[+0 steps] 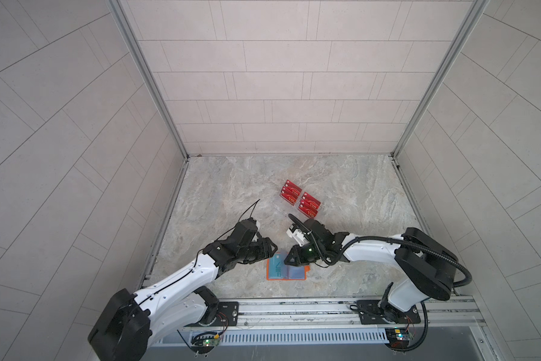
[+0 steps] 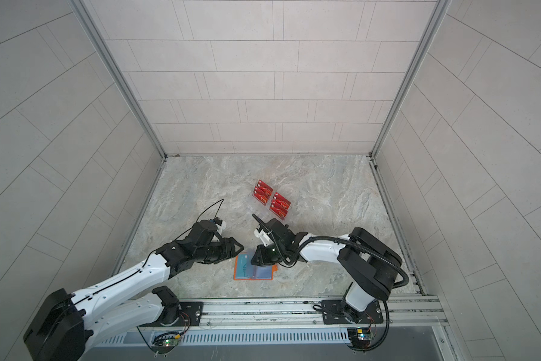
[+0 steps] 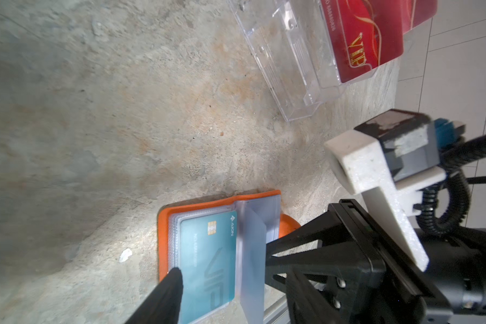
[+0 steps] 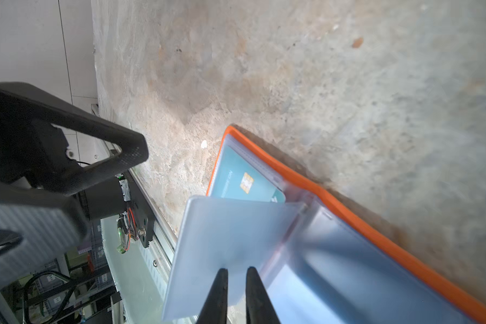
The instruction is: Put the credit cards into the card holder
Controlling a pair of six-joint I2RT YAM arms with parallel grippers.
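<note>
The card holder (image 1: 295,272) lies open on the marbled worktop (image 1: 231,187), near its front edge and between the two arms, with its orange cover down and its clear sleeves up. A teal card (image 3: 208,252) printed "VIP" sits in the sleeve on the page nearest the left arm, its chip toward the back of the worktop. One clear sleeve (image 4: 230,232) stands lifted from the spine, tilted over that card. The right gripper (image 4: 237,270) reaches in from the holder's other page; its fingers (image 4: 222,291) stand narrow, with only a thin gap between them, and both tips lie against the same face of the lifted sleeve. I cannot tell whether they pinch it. The left gripper (image 1: 270,250) hangs at the holder's far left corner with its fingers apart and nothing between them. In the left wrist view one black finger (image 3: 166,294) shows at the outer edge of the teal card, though contact cannot be judged. The holder's orange strap tab (image 3: 288,224) peeks out beside the right gripper. The red cards (image 1: 309,204) stand in two groups in a clear rack (image 3: 286,56), well behind the holder toward the middle of the worktop.
</note>
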